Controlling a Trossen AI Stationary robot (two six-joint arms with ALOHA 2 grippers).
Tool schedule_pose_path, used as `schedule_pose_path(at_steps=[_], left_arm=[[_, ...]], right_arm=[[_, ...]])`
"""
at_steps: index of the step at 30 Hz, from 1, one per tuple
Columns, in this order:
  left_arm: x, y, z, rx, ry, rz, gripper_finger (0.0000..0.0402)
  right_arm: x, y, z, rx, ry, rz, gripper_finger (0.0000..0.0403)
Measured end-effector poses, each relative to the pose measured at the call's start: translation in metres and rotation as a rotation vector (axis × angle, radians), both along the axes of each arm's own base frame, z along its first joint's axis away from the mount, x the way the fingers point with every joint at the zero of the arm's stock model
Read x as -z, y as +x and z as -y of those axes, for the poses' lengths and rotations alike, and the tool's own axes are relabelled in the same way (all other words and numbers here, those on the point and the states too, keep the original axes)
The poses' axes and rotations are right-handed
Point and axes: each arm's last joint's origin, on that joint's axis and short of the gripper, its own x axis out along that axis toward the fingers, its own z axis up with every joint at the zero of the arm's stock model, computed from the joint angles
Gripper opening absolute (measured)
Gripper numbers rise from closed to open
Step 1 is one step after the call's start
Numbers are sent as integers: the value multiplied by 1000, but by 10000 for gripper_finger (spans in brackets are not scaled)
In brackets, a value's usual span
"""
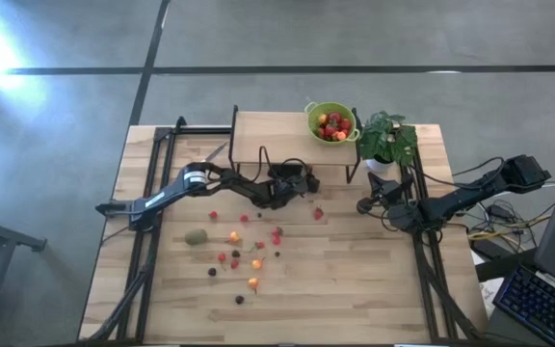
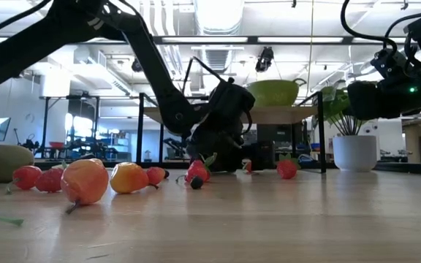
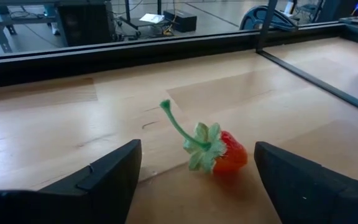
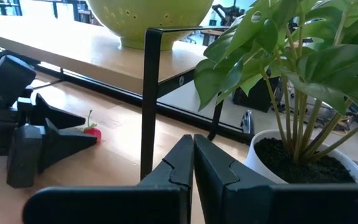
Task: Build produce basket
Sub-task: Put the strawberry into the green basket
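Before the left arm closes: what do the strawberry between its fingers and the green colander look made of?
Strawberry: likely plastic; glossy red body, stiff moulded-looking green stem and leaves.
Colander: looks like smooth lime-green plastic or enamelled metal, with punched holes; cannot tell which.
Tabletop: pale wood, visible grain.

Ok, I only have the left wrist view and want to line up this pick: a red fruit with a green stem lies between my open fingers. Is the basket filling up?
Observer: Yes, the produce basket on the raised shelf already holds several red fruits.
Operator: Where is the right arm?
Observer: Its right gripper waits near the potted plant, fingers shut.
Operator: Much left on the table?
Observer: Many small fruits, plus a kiwi-like fruit, lie nearer the front edge.
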Motion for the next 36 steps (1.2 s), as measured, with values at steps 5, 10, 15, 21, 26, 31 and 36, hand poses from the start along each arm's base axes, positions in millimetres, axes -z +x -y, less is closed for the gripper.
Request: schedule_pose_path(at_steps=[5,10,15,21,26,31,36], left_arm=[[2,-1,0,-27,-4,-18,310],[0,1,-1,-47,-13,-56,303],[-1,2,-2,-54,-17,-56,302],[-1,2,-2,-59,-18,-54,289],[0,2,-3,-59,-19,-53,257],[-1,2,-3,-57,-20,-52,223],[0,2,-3,-56,-21,-52,196]], right_arm=[[0,0,0,-2,1,-1,8],[0,0,0,-2,1,-1,8],[0,0,0,-3,1,-1,8],[0,0,0,-4,2,-2,8],[0,0,0,-5,2,-2,8],[0,0,0,-6,2,-3,8],[1,0,0,-5,-1,-13,8]])
